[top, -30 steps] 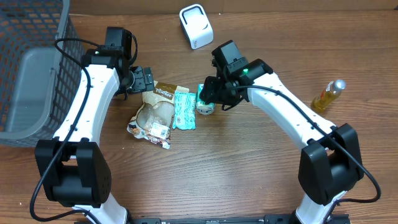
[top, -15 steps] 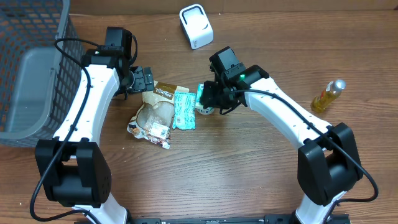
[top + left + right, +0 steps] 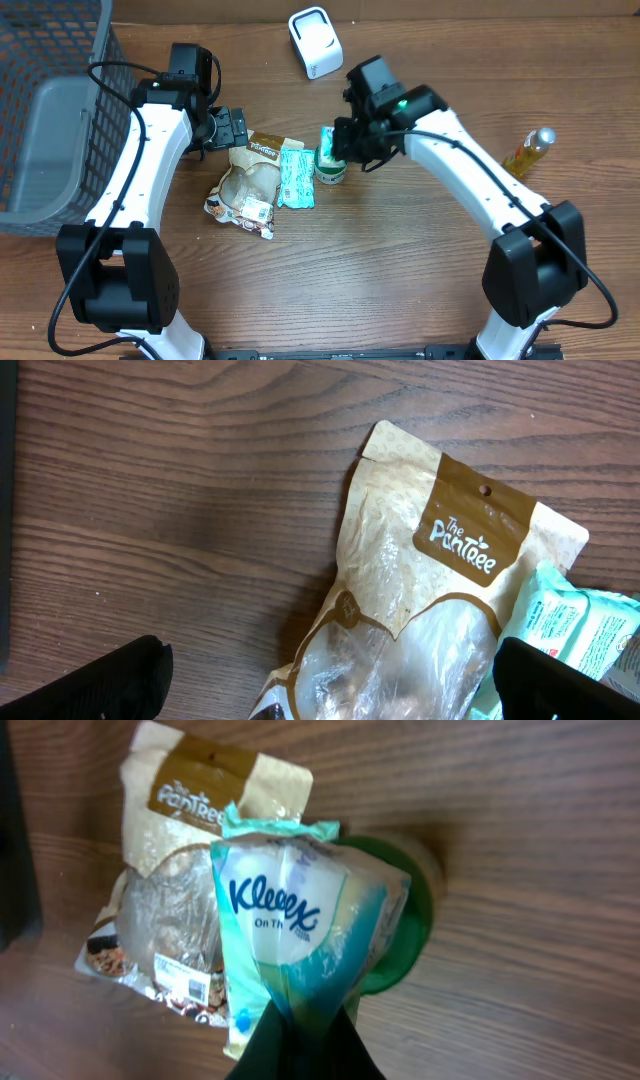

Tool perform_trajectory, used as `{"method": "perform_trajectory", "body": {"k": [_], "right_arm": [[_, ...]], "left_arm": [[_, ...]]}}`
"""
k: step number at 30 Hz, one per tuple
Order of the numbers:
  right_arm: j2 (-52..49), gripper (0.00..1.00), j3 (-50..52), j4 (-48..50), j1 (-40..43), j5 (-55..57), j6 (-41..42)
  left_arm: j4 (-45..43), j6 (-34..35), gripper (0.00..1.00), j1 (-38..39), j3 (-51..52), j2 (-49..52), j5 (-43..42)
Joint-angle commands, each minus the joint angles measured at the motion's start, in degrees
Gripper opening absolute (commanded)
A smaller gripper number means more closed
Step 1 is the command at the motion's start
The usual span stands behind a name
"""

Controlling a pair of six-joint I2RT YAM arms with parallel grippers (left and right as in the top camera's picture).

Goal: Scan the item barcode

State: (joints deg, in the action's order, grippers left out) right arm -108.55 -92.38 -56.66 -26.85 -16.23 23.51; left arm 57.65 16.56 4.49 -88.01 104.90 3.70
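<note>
The right gripper [image 3: 300, 1038] has its jaws pinched on one end of the Kleenex pack [image 3: 300, 910], which fans out ahead of them, covering part of a green round container [image 3: 415, 920]. The left gripper [image 3: 228, 128] has its jaws spread wide and empty, with the snack bag [image 3: 420, 590] just ahead between them. The white scanner [image 3: 315, 42] sits well apart from both

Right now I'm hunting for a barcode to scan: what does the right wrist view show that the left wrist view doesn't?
Only the right wrist: the right gripper shut on a Kleenex tissue pack, a green round container behind it, and a barcode label low on the Pantree snack bag. Only the left wrist: the left gripper, open. Both: that snack bag on the wooden table.
</note>
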Motion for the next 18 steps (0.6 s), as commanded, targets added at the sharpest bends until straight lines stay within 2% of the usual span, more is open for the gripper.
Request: {"method": "perform_trajectory", "body": {"k": [1, 6, 11, 15, 18], "right_arm": [[1.9, 0.04, -2.1, -3.4, 2.9, -0.3, -8.9], [1.9, 0.04, -2.0, -12.4, 5.5, 14.3, -10.0], [1.9, 0.04, 0.5, -15.1, 5.5, 24.1, -7.7], [1.9, 0.04, 5.1, -15.8, 5.5, 34.8, -3.9], [1.9, 0.04, 9.3, -15.4, 5.5, 43.3, 2.1]], "left_arm": [[0.0, 0.2, 1.0, 0.0, -0.7, -0.4, 0.3], [0.0, 0.2, 1.0, 0.0, -0.7, -0.4, 0.3], [0.0, 0.2, 1.0, 0.0, -0.7, -0.4, 0.3], [0.0, 0.2, 1.0, 0.0, -0.7, -0.4, 0.3], [0.0, 0.2, 1.0, 0.0, -0.7, -0.4, 0.3]]}}
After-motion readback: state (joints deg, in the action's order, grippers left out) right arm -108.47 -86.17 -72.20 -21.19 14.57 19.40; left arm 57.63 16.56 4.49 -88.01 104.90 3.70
